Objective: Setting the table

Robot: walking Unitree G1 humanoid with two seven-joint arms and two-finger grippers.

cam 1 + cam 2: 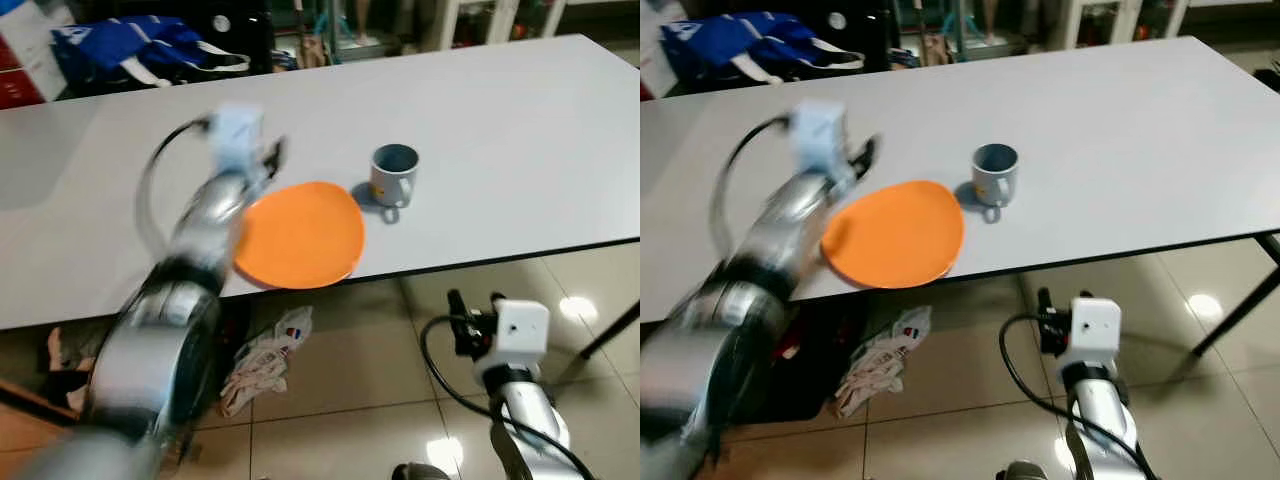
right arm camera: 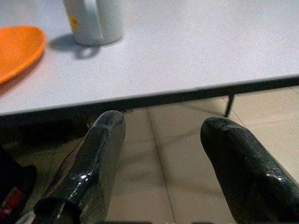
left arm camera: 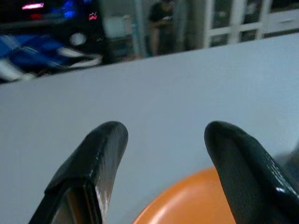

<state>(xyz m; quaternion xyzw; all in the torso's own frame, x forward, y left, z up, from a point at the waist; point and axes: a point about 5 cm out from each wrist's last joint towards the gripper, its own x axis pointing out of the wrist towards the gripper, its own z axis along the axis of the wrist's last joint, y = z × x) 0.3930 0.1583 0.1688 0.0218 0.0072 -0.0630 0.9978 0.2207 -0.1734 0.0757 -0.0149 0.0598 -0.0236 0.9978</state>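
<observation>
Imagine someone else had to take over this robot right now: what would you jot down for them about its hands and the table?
Left end effector: open, holding nothing, over the table just behind the orange plate; the arm is blurred in the head views.
Right end effector: open, holding nothing, low in front of the table edge, above the floor.
Things: the plate sits at the near edge of the table, slightly overhanging it. The mug stands upright just to the plate's right, apart from it.
Done: plate and mug are on the table.
Left: no cutlery visible; the plate could probably go further in from the edge.
</observation>
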